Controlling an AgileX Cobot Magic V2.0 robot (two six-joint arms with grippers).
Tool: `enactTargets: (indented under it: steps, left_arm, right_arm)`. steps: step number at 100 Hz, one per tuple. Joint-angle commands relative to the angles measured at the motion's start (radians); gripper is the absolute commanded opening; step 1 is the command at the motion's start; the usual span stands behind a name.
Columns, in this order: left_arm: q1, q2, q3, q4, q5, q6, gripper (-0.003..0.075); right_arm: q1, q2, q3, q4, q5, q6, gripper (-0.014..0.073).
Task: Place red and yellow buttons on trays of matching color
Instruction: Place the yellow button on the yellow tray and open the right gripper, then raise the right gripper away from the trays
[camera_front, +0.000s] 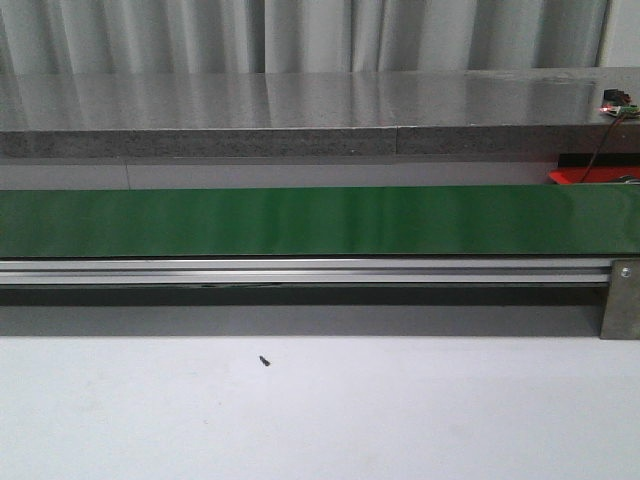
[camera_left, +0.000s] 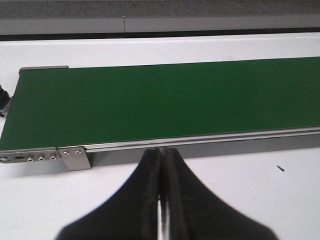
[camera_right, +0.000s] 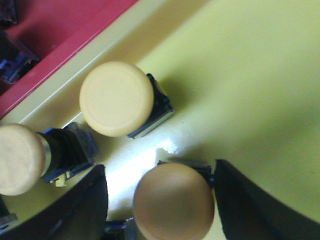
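Buttons crowd the yellow tray (camera_right: 260, 75): the right hand (camera_right: 161, 200) stands open around one yellow button (camera_right: 173, 200), two more (caps pale) at left. Left hand (camera_left: 161, 200), fingers pressed together and empty, hovers over the white bench (camera_left: 280, 200) before the green conveyor belt (camera_left: 165, 105).

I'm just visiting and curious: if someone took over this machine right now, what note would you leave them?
Left gripper: shut, empty, hanging beside the bare green belt.
Right gripper: open around a yellow button in the yellow tray.
Two more yellow buttons sit in that tray; the red tray adjoins it.
Left: withdraw, then wait for buttons.
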Motion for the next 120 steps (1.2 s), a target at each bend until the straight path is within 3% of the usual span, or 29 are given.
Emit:
enactTargets:
  steps: [1,21,28,48,91,120]
  left_arm:
    - [-0.006,0.002,-0.025,-0.023,-0.067,-0.004,-0.0020]
    - [-0.006,0.002,-0.025,-0.023,-0.067,-0.004,-0.0020]
    - [-0.006,0.002,-0.025,-0.023,-0.067,-0.004,-0.0020]
    - [-0.006,0.002,-0.025,-0.023,-0.067,-0.004,-0.0020]
    - [-0.006,0.002,-0.025,-0.023,-0.067,-0.004,-0.0020]
    - [-0.006,0.002,-0.025,-0.023,-0.067,-0.004,-0.0020]
  right_arm:
    - [-0.005,-0.058,-0.025,0.013,-0.037,-0.003,0.0467]
    - [0.056,-0.179,-0.025,0.013,0.027,-0.120,0.0428]
    - [0.104,-0.215,-0.025,0.013,0.043,-0.146,0.0331]
    - [0.234,-0.286,-0.025,-0.007,0.092,-0.176,-0.0076]
    - [0.423,-0.416,-0.003,-0.036,0.049,-0.176,-0.0067]
    - [0.512,-0.572,0.108,-0.037,-0.073,-0.176,-0.0067]
